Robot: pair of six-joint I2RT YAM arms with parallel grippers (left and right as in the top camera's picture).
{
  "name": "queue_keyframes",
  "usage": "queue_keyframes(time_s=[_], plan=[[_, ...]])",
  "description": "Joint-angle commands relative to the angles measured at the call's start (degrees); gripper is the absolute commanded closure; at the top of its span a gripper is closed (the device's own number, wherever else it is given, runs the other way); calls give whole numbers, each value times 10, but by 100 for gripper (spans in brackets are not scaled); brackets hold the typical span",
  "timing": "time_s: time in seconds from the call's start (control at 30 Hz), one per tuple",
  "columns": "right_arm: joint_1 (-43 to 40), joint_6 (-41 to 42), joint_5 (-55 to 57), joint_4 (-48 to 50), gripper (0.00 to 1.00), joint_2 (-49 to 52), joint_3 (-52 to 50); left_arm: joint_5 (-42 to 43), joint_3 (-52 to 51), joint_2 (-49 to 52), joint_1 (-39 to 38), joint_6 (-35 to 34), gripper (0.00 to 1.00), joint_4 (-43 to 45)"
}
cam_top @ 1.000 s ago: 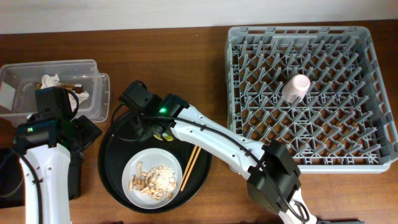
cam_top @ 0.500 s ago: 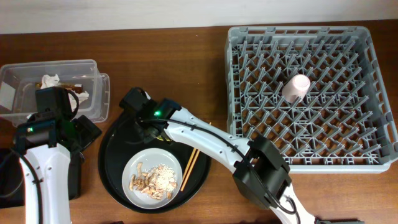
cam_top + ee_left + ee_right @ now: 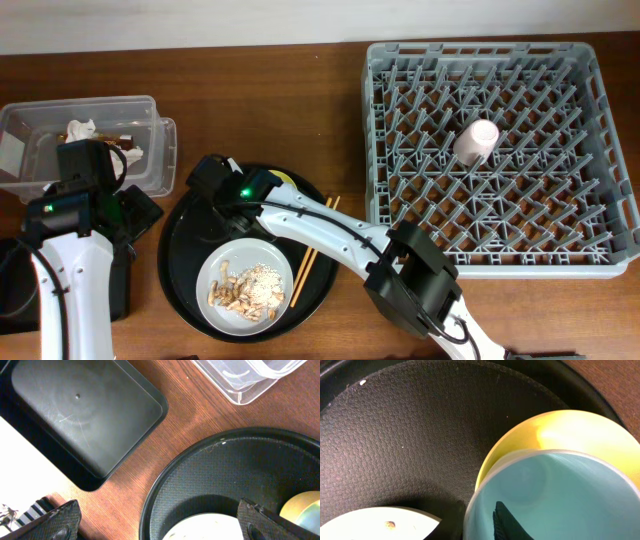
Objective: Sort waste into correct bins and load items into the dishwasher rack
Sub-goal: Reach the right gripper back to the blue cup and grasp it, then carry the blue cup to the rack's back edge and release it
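Note:
My right gripper [image 3: 222, 185] is over the back of the large round black tray [image 3: 178, 270], closing on the rim of the light blue cup [image 3: 560, 495], with one finger inside it. The cup sits against the yellow bowl [image 3: 555, 427], whose edge shows in the overhead view [image 3: 284, 178]. The white-grey plate [image 3: 215, 262] holds beige food scraps [image 3: 248, 287], and the chopsticks [image 3: 305, 265] lie beside it. The pink cup [image 3: 476, 140] stands in the grey dishwasher rack [image 3: 480, 50]. My left gripper [image 3: 160, 527] is open and empty. White tissue [image 3: 80, 129] and brown wrapper [image 3: 126, 149] lie in the clear tub [image 3: 150, 105].
The flat black tray [image 3: 75, 410] lies left of the round tray, mostly under my left arm in the overhead view. The clear tub's corner [image 3: 250, 385] is just beyond it. The rack fills the right side of the table.
My right arm has lowered over the round tray, uncovering the yellow bowl's edge. The left arm has not moved.

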Motion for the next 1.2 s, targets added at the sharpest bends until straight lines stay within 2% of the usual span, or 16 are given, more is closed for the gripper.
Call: queue_keyframes(time_s=[0.0, 0.13, 0.2, 0.27, 0.4, 0.47, 0.53, 0.67, 0.7, 0.83, 0.9, 0.93, 1.0, 1.07, 1.1, 1.17], plan=[[1, -2, 12, -8, 84, -3, 17, -8, 2, 0, 2, -5, 1, 1], [-21, -1, 11, -45, 96, -23, 82, -8, 2, 0, 3, -5, 1, 1], [-60, 16, 1, -132, 96, -24, 175, -8, 2, 0, 3, -5, 1, 1], [-110, 16, -51, -205, 96, -24, 263, -8, 2, 0, 2, -5, 1, 1], [-278, 11, -221, -361, 96, -24, 430, -8, 2, 0, 2, -5, 1, 1], [-362, 7, -282, -410, 96, -24, 459, -8, 2, 0, 3, -5, 1, 1], [-487, -72, -368, -466, 96, -23, 462, -8, 2, 0, 2, -5, 1, 1], [-658, -196, -521, -463, 96, -16, 420, -8, 2, 0, 3, -5, 1, 1], [-676, -209, -535, -459, 96, -13, 412, -8, 2, 0, 3, -5, 1, 1], [-715, -217, -633, -354, 96, 11, 322, -8, 2, 0, 3, -5, 1, 1], [-715, -214, -702, -244, 96, 22, 243, -8, 2, 0, 3, -5, 1, 1], [-715, -183, -721, -178, 96, 25, 204, -8, 2, 0, 3, -5, 0, 1], [-721, -49, -733, -3, 96, 30, 117, -8, 2, 0, 2, -5, 1, 1], [-726, 31, -779, 143, 96, 41, 66, -8, 2, 0, 3, -5, 1, 1], [-730, 78, -781, 188, 96, 52, 54, -8, 2, 0, 2, -5, 1, 1], [-736, 107, -779, 201, 96, 70, 53, -8, 2, 0, 2, -5, 1, 1]])
